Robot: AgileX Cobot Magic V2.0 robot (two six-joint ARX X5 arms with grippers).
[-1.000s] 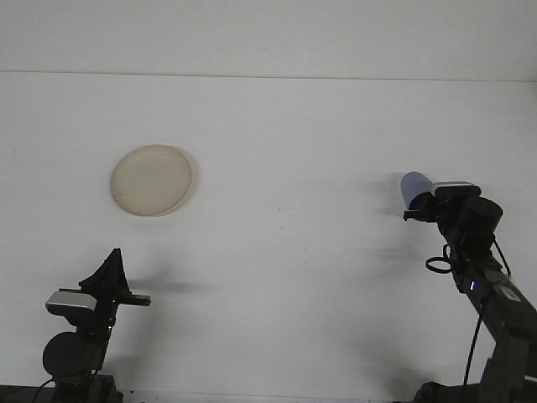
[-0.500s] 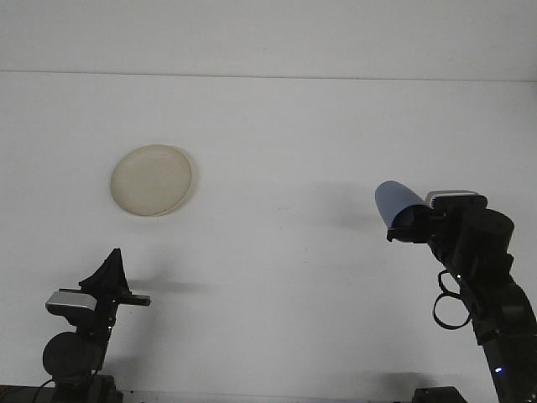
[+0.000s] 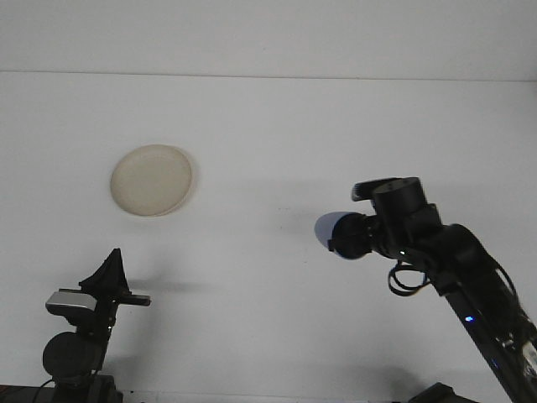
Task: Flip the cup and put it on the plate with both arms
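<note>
Cup carried leftward by right claw, clamped on it, held sideways off worktop. Plate far left of claw. Left claw parked, closed. Handover judged next.

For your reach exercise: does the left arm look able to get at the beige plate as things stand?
Probably yes. The left gripper sits below the beige plate with only bare table between them; the right gripper holds the blue cup far off.
</note>
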